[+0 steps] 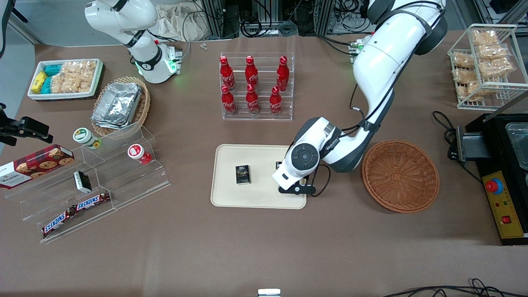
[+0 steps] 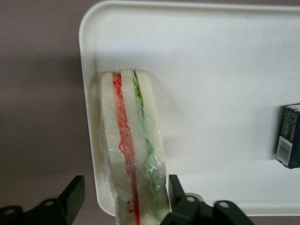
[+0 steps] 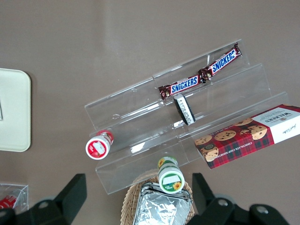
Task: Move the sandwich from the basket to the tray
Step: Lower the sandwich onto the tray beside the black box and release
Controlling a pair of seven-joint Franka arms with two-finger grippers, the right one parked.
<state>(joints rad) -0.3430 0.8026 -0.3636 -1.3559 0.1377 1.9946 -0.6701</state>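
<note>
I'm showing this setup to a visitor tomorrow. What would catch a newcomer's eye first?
Probably the gripper, open and low over the tray, its fingers either side of the wrapped sandwich lying by the tray's rim. Beside the tray, the basket now holds nothing. Farther from the front camera, red cola bottles fill a clear rack.

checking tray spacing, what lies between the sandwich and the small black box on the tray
Nothing: in the left wrist view bare tray separates the sandwich from the black box. The open gripper straddles the sandwich.
</note>
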